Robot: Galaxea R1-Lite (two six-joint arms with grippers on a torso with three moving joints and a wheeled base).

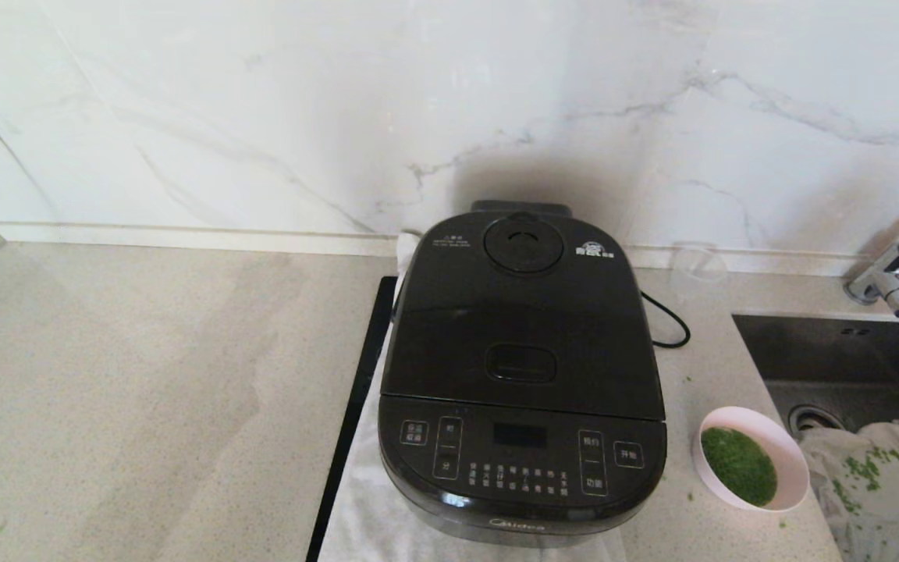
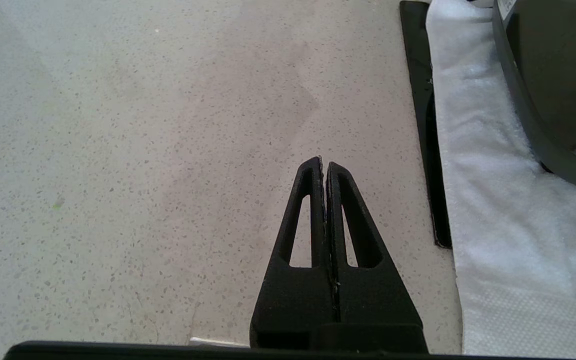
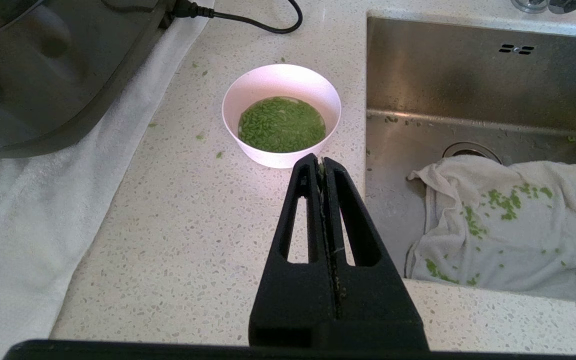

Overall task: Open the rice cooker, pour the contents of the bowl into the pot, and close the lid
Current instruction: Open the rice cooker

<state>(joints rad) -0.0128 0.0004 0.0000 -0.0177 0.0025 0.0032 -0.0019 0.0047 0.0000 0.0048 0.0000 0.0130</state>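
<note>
The speckled countertop (image 1: 145, 390) fills the left and lower part of the head view, with a marble wall behind it. At centre stands the rice cooker (image 1: 524, 375), its lid (image 1: 524, 312) down, so the pot inside is hidden; its front edge is in view just above the bottom of the frame. It rests on a white towel (image 1: 364, 507), mostly covered by the cooker. At the right edge the steel sink (image 1: 832, 351) is cropped, with a crumpled cloth (image 1: 879, 484) flecked green inside. The bowl (image 1: 752, 459) sits at lower right between cooker and sink, holding the green contents (image 1: 738, 466). Neither arm shows in the head view. Each wrist view shows its own: the left gripper (image 2: 324, 164), jaws pressed together, over bare counter; the right gripper (image 3: 321, 160), jaws likewise together and empty, just short of the bowl.
</note>
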